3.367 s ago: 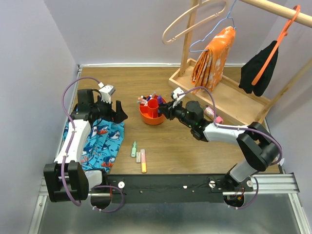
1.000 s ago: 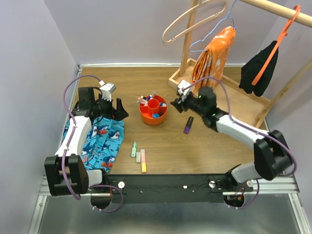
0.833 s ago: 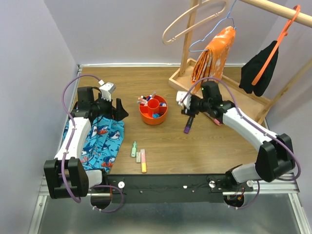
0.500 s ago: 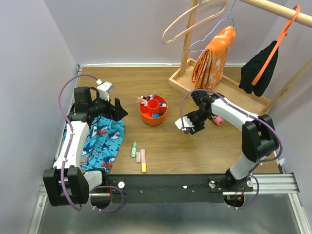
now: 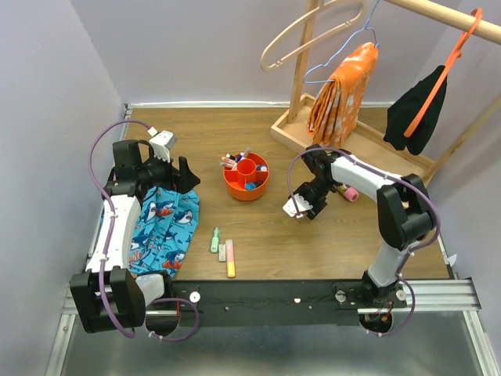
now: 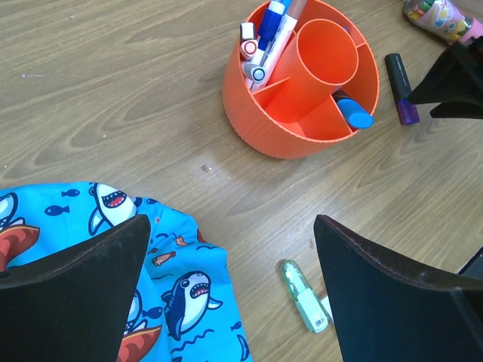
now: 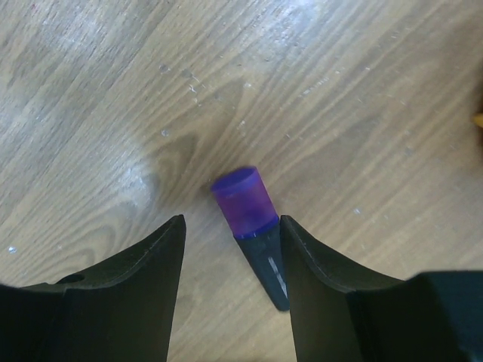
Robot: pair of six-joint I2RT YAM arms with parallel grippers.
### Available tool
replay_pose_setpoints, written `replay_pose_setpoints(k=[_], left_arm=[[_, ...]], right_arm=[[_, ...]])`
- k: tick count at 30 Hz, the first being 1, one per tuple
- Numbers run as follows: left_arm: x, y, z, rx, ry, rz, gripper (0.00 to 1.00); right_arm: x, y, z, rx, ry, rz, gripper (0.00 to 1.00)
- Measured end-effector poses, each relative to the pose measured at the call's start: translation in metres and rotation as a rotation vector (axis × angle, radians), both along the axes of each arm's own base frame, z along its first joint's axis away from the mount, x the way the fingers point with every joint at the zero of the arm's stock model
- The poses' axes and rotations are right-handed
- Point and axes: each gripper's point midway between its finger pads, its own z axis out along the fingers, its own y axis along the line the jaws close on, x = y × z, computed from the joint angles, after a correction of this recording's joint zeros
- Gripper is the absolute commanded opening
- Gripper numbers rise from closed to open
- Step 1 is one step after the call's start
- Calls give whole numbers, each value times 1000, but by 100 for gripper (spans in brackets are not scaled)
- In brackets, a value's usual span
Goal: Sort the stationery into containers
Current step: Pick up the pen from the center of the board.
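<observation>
A black marker with a purple cap [image 7: 253, 219] lies on the wooden table, also seen as a purple marker [image 6: 400, 89] in the left wrist view. My right gripper [image 7: 232, 253] points down over it, open, one finger on each side, the right finger [image 7: 332, 279] close against the barrel. From above, the right gripper [image 5: 307, 205] hides the marker. The red-orange bowl [image 5: 235, 186] holds white and blue pens [image 6: 264, 45] and a blue cap [image 6: 355, 115]. My left gripper [image 5: 188, 176] hovers open, holding nothing, left of the bowl [image 6: 256, 128].
A pale green marker [image 5: 214, 240], a small white one [image 5: 222, 251] and a yellow-pink highlighter [image 5: 230, 259] lie near the front. A clear tube of colourful items with a pink lid [image 5: 350, 193] lies by the wooden rack base [image 5: 376, 160]. The shark-print cloth [image 5: 160, 227] lies at the left.
My right arm left the bowl, swung right, then turned its gripper downwards and lowered it over the purple marker on the table. The left arm shifted only slightly.
</observation>
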Motion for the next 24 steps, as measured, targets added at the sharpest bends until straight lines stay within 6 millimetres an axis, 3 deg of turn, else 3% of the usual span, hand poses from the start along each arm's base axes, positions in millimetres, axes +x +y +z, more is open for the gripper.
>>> replay_pose_setpoints(k=[6, 9, 12, 13, 16, 20, 24], left_arm=[[-1, 1, -1, -1, 6, 3, 99], [-1, 1, -1, -1, 6, 4, 99], [0, 3, -1, -2, 8, 8, 99], [0, 3, -2, -3, 11, 10, 99], [1, 4, -3, -4, 13, 13, 99], [0, 3, -2, -13, 15, 10, 99], [0, 2, -1, -21, 18, 6, 99]], right_arm=[[13, 8, -18, -17, 32, 1, 57], [18, 10, -21, -24, 39, -3, 50], [22, 10, -23, -41, 44, 2, 34], [22, 10, -24, -54, 51, 4, 24], [23, 10, -24, -87, 67, 11, 10], [19, 11, -22, -118, 92, 4, 4], [-1, 15, -18, -124, 174, -25, 2]])
